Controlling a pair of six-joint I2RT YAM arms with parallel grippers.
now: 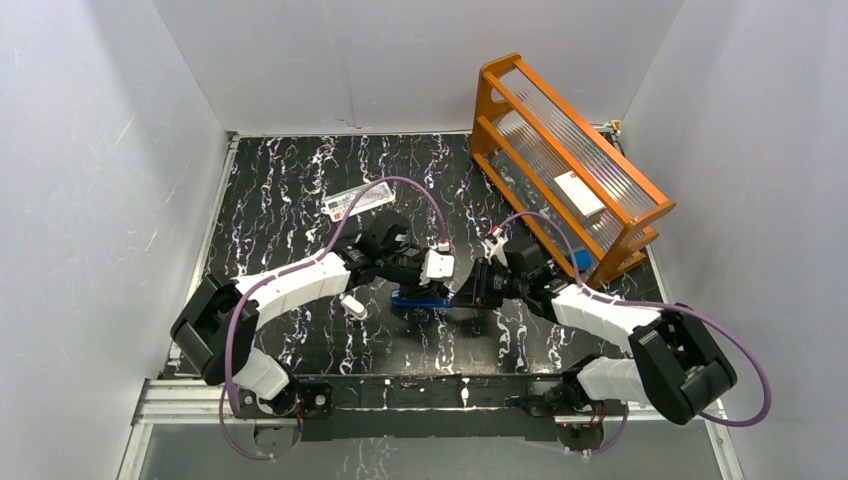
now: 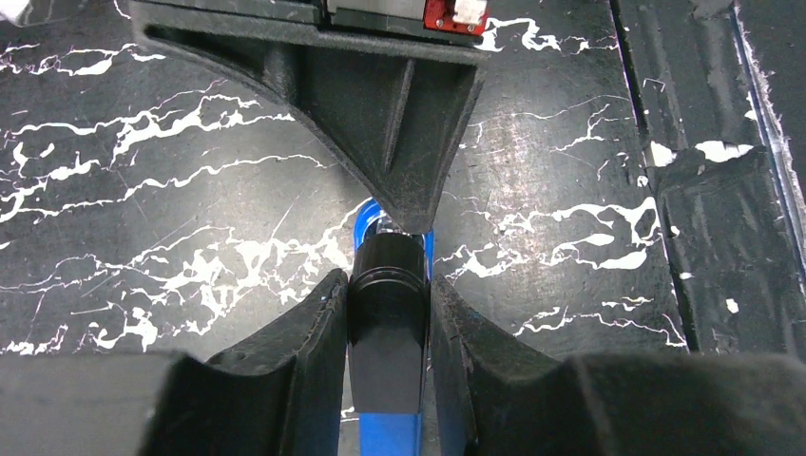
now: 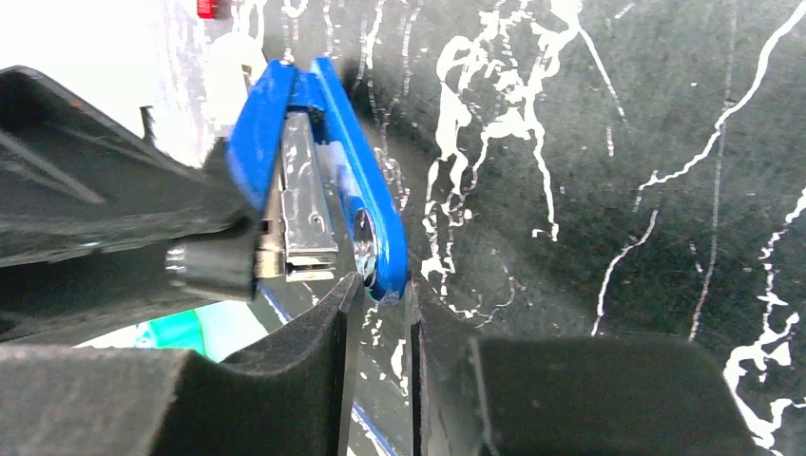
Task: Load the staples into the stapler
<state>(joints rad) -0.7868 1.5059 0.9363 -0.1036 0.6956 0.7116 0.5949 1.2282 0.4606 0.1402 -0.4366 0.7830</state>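
Beyond the right pincer (image 3: pixel 378 302), at the far right of the desk (image 1: pixel 290 190), stands an orange rack (image 1: pixel 481 100) with ribbed clear shelves, and a white oblong item (image 1: pixel 580 193) lies on its upper shelf. Black desk veined white, plain white walls (image 1: pixel 90 150) around it. A red-and-white box (image 1: pixel 358 200) lies beyond the left pincer (image 2: pixel 385 285), which is clamped on the black end of the stapler (image 3: pixel 371 204). Bright blue shell, silver rail inside, rivet at the rounded end. That end sits at the right pincer's narrowed tips; whether they pinch it, I cannot tell.
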